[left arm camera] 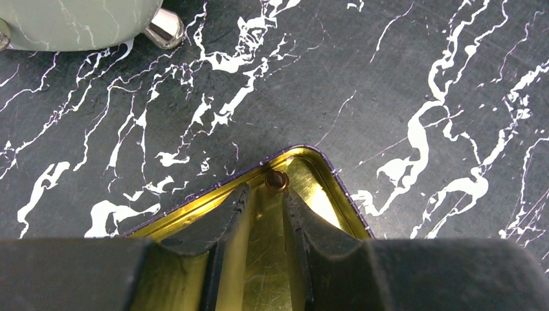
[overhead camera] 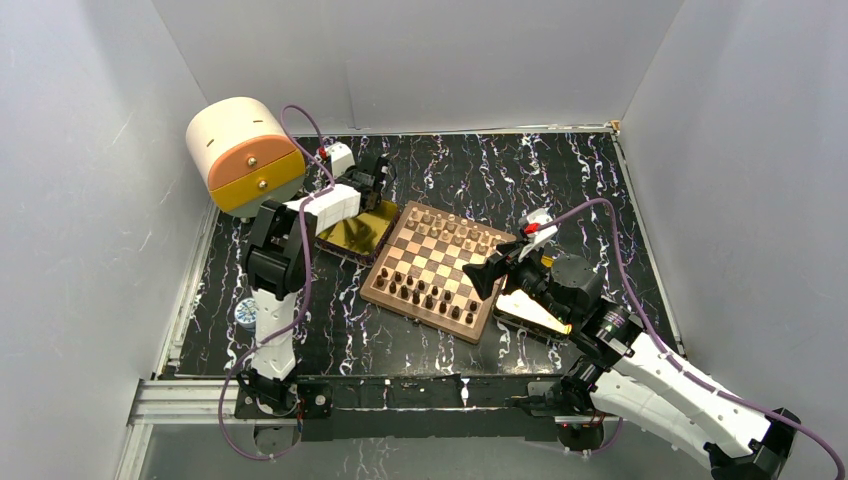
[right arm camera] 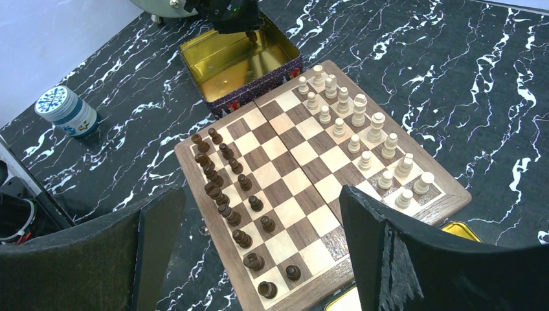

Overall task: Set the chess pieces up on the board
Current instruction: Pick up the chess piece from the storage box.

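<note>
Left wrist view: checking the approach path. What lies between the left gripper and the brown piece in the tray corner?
Just bare gold tray floor between left gripper and brown piece, shown in left wrist view.

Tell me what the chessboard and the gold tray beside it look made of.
The board looks like wood, satin-finished: grain shows in its light and dark squares. The tray looks like thin metal, probably tin, polished gold inside: it reflects like a mirror.

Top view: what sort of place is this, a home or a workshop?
Probably a robot lab test cell, not a home: plain white walls box in a marbled table, a left arm and right arm are bolted at its near edge, and a chessboard lies between them.
</note>
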`<state>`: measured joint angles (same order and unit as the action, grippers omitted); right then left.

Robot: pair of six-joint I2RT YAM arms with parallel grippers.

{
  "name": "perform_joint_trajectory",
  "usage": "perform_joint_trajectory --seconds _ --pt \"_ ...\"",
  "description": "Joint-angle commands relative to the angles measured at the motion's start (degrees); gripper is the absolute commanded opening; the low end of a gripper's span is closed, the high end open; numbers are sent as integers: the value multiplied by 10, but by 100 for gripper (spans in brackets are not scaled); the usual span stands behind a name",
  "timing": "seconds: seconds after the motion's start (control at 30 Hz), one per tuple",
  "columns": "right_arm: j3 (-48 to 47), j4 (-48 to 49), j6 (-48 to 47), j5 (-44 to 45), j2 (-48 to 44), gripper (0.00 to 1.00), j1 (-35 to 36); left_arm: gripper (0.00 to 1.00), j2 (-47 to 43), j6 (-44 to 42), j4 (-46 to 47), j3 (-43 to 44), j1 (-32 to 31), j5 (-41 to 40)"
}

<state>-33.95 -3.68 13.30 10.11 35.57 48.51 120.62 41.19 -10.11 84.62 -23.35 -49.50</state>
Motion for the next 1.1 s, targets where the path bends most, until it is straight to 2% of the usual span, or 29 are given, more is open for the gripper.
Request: perform_joint_trajectory --seconds 0.0,1.07 --pt "-13 20 -5 0 -11 99 2 23 6 20 2 35 4 -47" --pt "-2 18 -7 12 -21 99 3 19 41 53 -5 50 4 -71"
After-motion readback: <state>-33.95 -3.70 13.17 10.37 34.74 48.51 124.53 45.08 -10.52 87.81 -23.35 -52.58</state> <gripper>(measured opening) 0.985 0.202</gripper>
